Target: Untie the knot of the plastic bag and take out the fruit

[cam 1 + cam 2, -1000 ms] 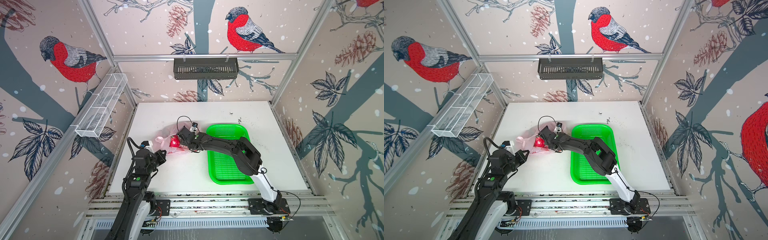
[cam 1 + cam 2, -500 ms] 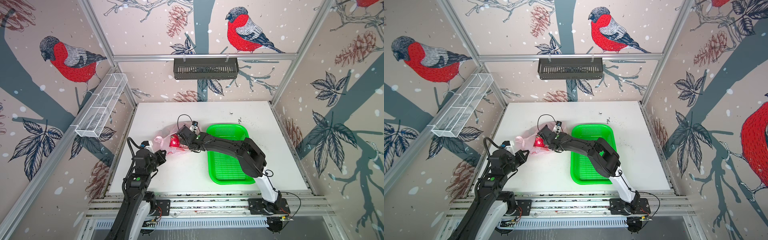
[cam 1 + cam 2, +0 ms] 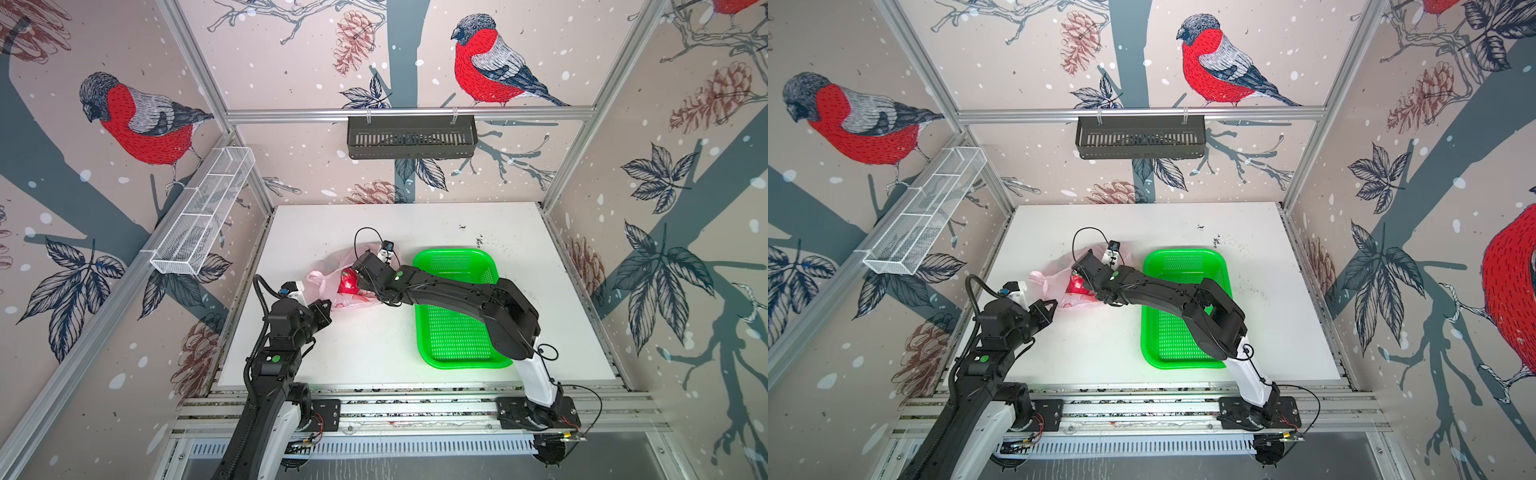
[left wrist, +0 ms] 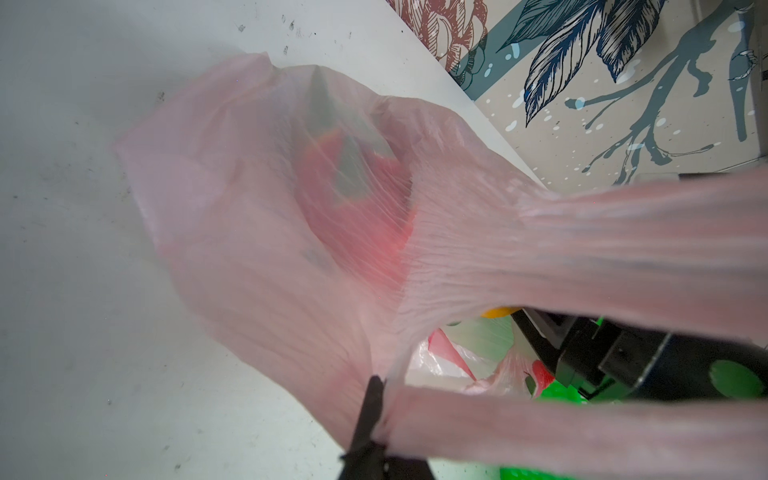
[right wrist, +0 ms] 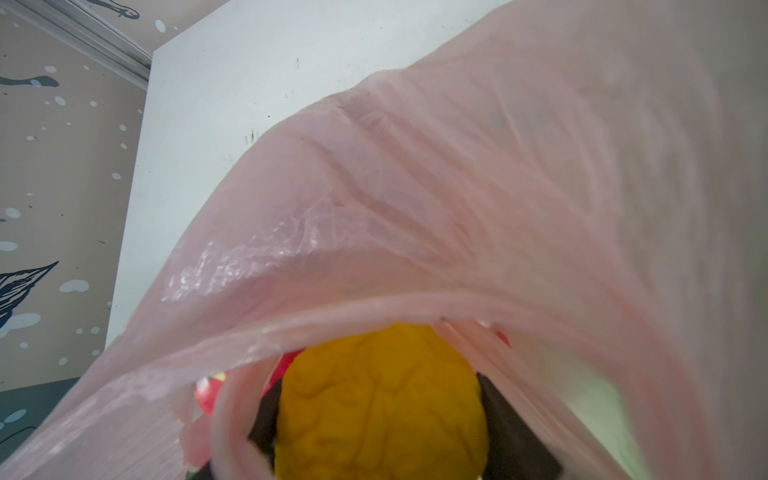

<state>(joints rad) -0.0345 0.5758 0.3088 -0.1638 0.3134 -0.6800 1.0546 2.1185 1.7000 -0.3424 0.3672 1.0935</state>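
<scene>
The plastic bag [image 3: 328, 291] lies on the white table [image 3: 374, 353], just left of the green basket [image 3: 453, 252]. In both top views the right arm reaches from the near right across the basket's middle. The right claw [image 3: 358, 277] is buried in the bag's mouth, so from above its fingers cannot be made out. A red dragon fruit [image 3: 348, 281] shows beside it inside the bag. The right wrist view fills that gap: two black fingers [image 5: 503, 419] stand apart and press on either side of a yellow ball [image 5: 382, 399], with the pink film arched over them. The left claw [image 3: 326, 308] sits at the bag's near left edge, and the top views show only that it meets the plastic there. The left wrist view shows it pressed together, a dark fingertip [image 4: 368, 415] pinching a handle strip [image 4: 540, 428] where it bunches, with the film pulled taut from that spot. That view also shows the dragon fruit [image 4: 353, 187] as a red shape with green scales behind the film. A sliver of the yellow ball [image 4: 498, 311] shows at the mouth, beside the right arm's black body. No knot holds the mouth shut.
</scene>
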